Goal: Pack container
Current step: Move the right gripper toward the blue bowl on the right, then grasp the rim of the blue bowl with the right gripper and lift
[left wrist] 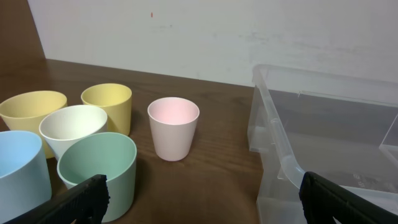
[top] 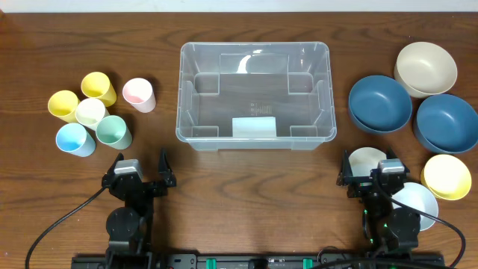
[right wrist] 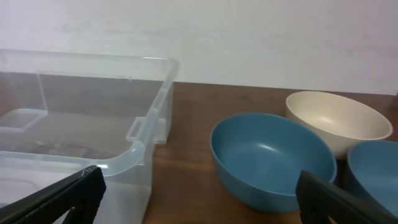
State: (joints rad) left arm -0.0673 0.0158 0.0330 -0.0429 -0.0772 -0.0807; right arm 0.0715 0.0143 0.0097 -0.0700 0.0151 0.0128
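Sitting on table (top: 246, 179), container (top: 254, 93); left fingers (left wrist: 81, 199) apart; right fingers (right wrist: 68, 196) apart

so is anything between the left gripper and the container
Nothing visible. Only bare table lies between the left gripper and the container; the cups stand off to the gripper's left, clear of that path.

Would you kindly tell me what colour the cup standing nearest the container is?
The cup is pale pink, seen best in the left wrist view.
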